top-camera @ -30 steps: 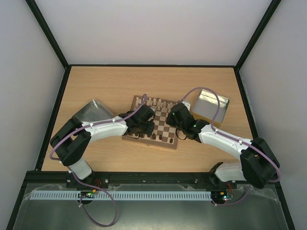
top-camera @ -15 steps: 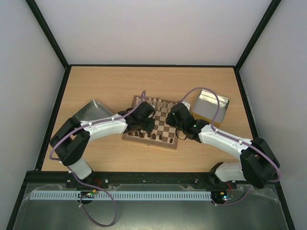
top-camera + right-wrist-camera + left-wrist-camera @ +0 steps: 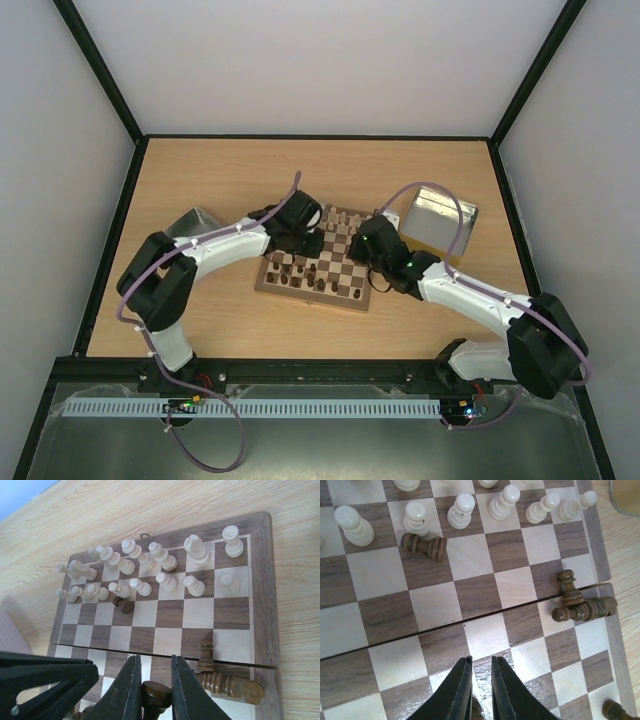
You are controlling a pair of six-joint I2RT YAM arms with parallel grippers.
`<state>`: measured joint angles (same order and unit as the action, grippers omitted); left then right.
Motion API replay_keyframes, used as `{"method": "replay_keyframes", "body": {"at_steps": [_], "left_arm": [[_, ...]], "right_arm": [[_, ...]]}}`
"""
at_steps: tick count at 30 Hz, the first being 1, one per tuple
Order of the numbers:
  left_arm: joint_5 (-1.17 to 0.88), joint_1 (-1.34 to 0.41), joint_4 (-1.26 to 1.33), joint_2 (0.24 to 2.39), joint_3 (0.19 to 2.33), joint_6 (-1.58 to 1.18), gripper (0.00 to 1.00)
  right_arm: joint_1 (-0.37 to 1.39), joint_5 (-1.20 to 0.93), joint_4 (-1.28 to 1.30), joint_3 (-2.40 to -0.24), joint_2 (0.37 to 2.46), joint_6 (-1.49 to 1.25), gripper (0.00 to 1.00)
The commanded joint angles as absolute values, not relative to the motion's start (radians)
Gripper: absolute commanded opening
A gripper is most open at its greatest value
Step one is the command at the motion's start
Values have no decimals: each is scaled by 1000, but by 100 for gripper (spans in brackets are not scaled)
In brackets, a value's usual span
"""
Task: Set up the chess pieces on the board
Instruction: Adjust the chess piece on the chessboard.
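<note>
Nearest, the right hand [image 3: 154, 666] is clenched on a dark brown turned wooden chess piece [image 3: 156, 694]. Only its rounded top shows; the rest is cut off by the frame edge. The left hand [image 3: 481, 664] has its fingers narrowed to a slit with a sliver of dark wood low between them, cut off, so whether it is gripped cannot be told.

Both hang over the square checkered wooden chessboard [image 3: 312, 299] on the worktop [image 3: 250, 170]. Two fallen dark pieces [image 3: 582, 608] lie at its right border. Another toppled dark piece [image 3: 424, 546] lies just beside the cream pawns [image 3: 461, 510], which stand on the far rows.

A silver metal tin [image 3: 440, 222] sits just right of the board. A second tin [image 3: 195, 222] is mostly hidden behind the left arm.

Since a second ago the left hand has moved a little farther toward the board's far edge, covering some cream pieces. The right hand has barely shifted.
</note>
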<state>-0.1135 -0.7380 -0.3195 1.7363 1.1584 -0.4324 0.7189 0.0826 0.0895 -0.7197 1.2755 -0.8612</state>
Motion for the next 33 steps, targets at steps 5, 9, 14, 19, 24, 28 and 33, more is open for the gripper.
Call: {"method": "replay_keyframes", "body": {"at_steps": [5, 9, 14, 19, 24, 28, 33], "left_arm": [[-173, -729, -510, 1858, 1286, -350, 7], [-200, -729, -540, 1886, 1308, -324, 5], [-211, -729, -572, 1911, 1321, -306, 5], [-223, -729, -583, 1918, 1316, -295, 4], [-216, -729, -587, 1910, 1308, -295, 4], [-219, -729, -574, 1910, 1303, -300, 5], [-196, -727, -563, 1905, 1320, -315, 8]], "right_arm": [[715, 139, 103, -685, 1222, -874, 10], [715, 144, 106, -684, 1218, -868, 10], [714, 144, 105, -681, 1219, -866, 10], [714, 141, 101, -682, 1221, -865, 10], [715, 140, 100, -685, 1226, -865, 10], [715, 137, 100, -686, 1227, -865, 10], [715, 122, 95, -690, 1229, -868, 10]]}}
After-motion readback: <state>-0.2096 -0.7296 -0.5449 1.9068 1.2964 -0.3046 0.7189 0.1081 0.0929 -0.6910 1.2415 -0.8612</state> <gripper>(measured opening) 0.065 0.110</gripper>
